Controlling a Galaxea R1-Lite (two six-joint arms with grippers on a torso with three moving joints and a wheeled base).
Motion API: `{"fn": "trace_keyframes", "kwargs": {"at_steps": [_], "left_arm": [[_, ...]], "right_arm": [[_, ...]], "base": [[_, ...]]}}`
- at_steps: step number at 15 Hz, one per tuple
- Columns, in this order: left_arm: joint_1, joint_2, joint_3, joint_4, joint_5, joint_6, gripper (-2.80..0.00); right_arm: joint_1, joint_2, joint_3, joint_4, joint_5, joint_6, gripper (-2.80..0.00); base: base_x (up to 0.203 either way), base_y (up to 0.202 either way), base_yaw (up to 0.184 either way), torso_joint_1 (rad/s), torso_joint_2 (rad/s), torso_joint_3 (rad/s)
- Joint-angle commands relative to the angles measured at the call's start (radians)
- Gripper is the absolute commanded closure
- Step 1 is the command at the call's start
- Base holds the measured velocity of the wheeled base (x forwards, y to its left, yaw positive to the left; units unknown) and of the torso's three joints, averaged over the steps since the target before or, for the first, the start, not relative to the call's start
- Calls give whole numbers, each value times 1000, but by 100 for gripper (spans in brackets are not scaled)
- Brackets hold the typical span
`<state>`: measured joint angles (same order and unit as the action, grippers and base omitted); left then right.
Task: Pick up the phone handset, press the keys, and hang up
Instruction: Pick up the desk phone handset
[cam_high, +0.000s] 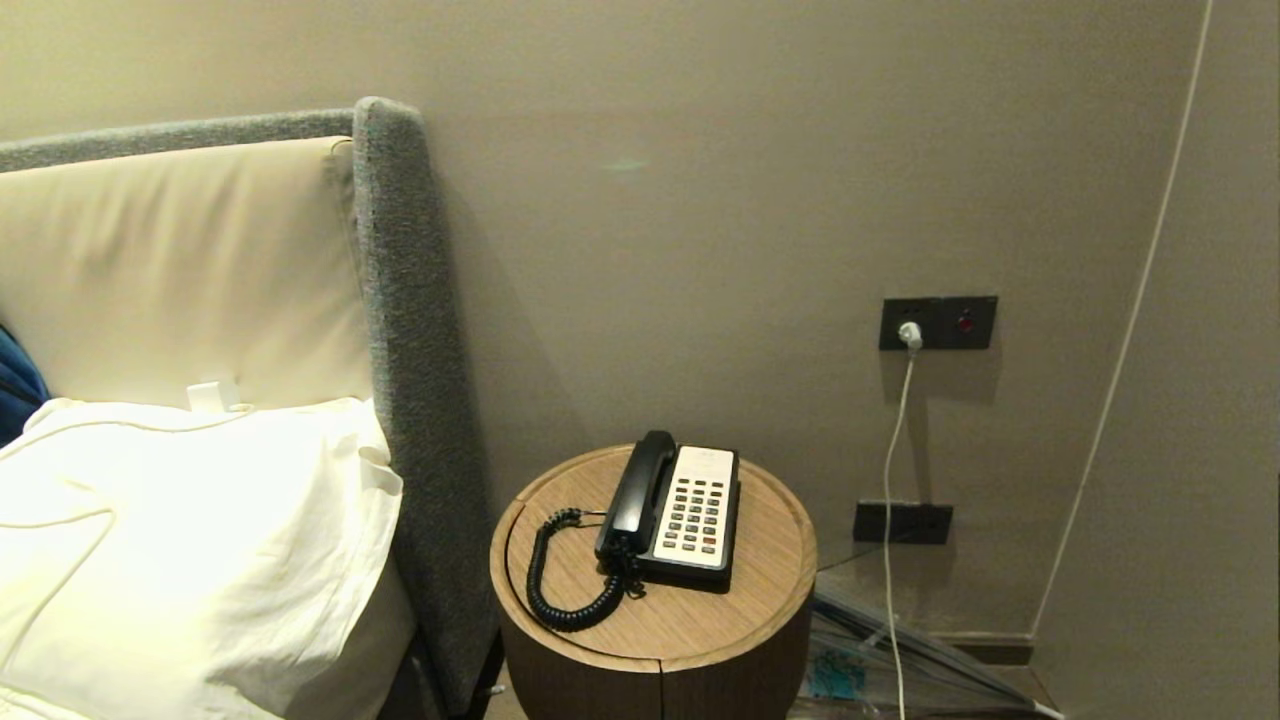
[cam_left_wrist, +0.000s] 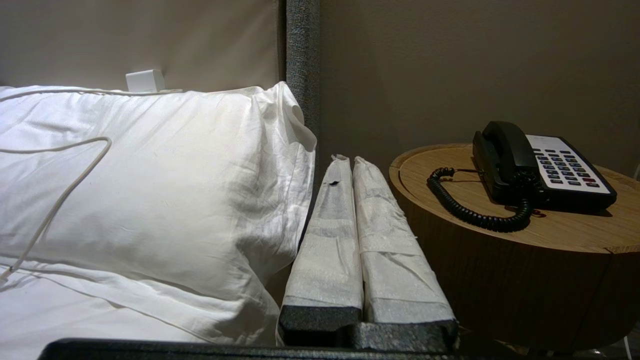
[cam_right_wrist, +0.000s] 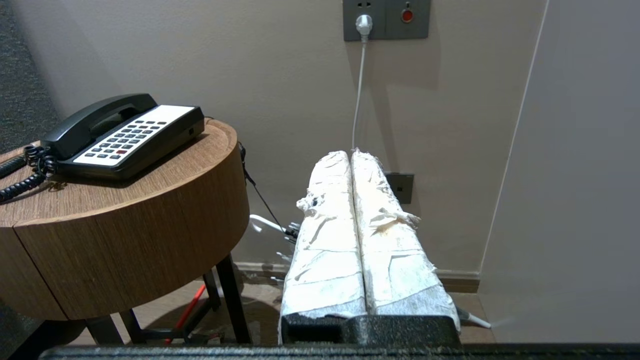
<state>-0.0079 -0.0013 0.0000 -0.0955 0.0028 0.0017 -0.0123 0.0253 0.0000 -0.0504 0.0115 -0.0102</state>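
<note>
Nothing of the task begun yet, by the look of it: the phone handset (cam_high: 636, 493) lies seated in its cradle on the left side of the phone base (cam_high: 692, 516), keypad untouched, so lifting, key pressing and hanging up all remain. Base sits toward the back of the round wooden side table (cam_high: 660, 615), and the coiled cord (cam_high: 560, 590) loops out over the tabletop on the bed side, near the raised rim. Neither arm shows in the head view. Left gripper (cam_left_wrist: 348, 161) hangs low between the pillow (cam_left_wrist: 150, 175) and the table wall, its wrapped fingers pressed together, holding nothing. Right gripper (cam_right_wrist: 351, 155) is low on the other side of the table, fingers likewise together and empty, aimed at the wall below the socket (cam_right_wrist: 386, 19), with the white cable (cam_right_wrist: 358, 95) hanging down ahead of it. Room: open air above the phone; tight on the left, where headboard (cam_high: 400, 330) and pillow crowd the table; freer on the right. Judged: either arm must rise over the rim, and the cord loop could snag.
</note>
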Motion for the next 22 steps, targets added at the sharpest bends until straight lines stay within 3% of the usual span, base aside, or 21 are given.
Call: {"fn": "trace_keyframes", "kwargs": {"at_steps": [1, 17, 22], "left_arm": [[0, 0, 40, -1, 0, 0, 0], [0, 1, 40, -1, 2, 0, 0], [0, 1, 40, -3, 2, -3, 0]], "right_arm": [[0, 1, 20, -2, 1, -1, 0], [0, 1, 20, -2, 1, -1, 0], [0, 1, 20, -2, 1, -1, 0]], "base": [[0, 0, 0, 0, 0, 0], [0, 0, 0, 0, 0, 0], [0, 0, 0, 2, 3, -157]]}}
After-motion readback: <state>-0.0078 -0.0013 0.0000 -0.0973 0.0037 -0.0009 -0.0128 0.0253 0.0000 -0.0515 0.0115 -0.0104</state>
